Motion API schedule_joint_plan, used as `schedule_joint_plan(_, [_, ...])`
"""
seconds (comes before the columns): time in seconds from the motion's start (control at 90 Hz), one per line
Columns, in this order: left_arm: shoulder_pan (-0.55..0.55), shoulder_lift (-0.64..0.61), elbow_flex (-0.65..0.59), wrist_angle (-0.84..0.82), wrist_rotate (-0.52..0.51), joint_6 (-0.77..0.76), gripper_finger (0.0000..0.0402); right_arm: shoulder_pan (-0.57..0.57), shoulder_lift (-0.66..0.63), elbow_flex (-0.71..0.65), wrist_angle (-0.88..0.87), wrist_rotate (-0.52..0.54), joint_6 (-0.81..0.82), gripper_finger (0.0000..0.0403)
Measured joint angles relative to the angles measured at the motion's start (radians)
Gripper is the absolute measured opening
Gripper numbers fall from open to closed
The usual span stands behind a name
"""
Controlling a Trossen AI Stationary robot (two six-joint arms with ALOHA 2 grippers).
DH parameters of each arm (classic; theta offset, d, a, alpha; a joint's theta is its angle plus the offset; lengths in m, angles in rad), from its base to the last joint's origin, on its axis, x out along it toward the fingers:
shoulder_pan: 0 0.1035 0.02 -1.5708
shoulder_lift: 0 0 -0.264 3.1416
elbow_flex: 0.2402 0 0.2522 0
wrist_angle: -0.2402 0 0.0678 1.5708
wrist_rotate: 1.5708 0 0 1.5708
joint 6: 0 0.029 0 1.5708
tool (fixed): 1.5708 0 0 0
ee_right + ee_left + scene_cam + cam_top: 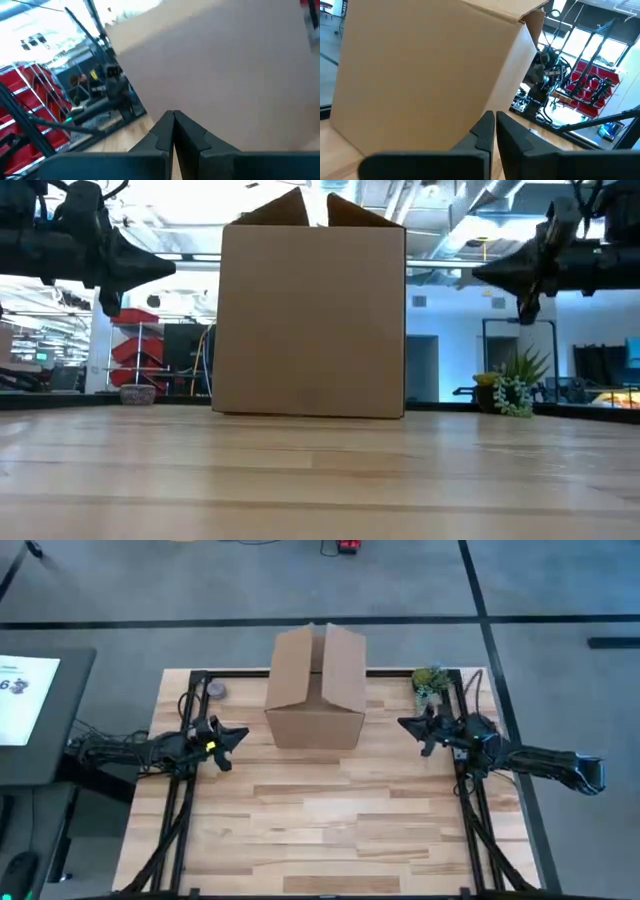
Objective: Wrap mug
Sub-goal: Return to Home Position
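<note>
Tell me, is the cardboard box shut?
Almost. The cardboard box has its top flaps folded in, but the low view shows them poking up with a narrow gap between them.

The tabletop (330,820) is made of light wooden planks laid side by side, with darker and paler strips mixed. Black metal rails (175,810) run along its left, right and far edges. A cardboard box (316,690) stands upright on the far middle of the wood, its top flaps folded in but slightly raised, with a narrow gap between them. A small green plant (430,683) sits at the far right corner, well apart from the box. A small round grey thing (216,690) lies near the far left corner. The near half is bare wood.
</note>
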Motion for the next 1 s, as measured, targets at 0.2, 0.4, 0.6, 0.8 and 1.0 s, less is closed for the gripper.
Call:
schedule_joint_plan(0.2, [0.0,0.0,0.0,0.0,0.0,0.0,0.0,0.07,-0.072,-0.029,0.002,0.0,-0.332,0.0])
schedule_joint_plan(0.4, [0.0,0.0,0.0,-0.001,0.0,0.0,0.0,0.129,-0.217,-0.034,-0.191,0.0,-0.392,0.0])
schedule_joint_plan(0.6, [0.0,0.0,0.0,-0.001,0.0,0.0,0.0,0.133,-0.34,-0.034,-0.401,0.0,-0.392,0.0])
schedule_joint_plan(0.8, [0.0,0.0,0.0,-0.001,0.0,-0.001,0.0,0.14,-0.339,-0.035,-0.423,0.009,-0.414,0.0])
schedule_joint_plan(1.0, [0.0,0.0,0.0,-0.001,0.0,-0.002,0.0,0.14,-0.335,-0.035,-0.425,0.008,-0.384,0.0])
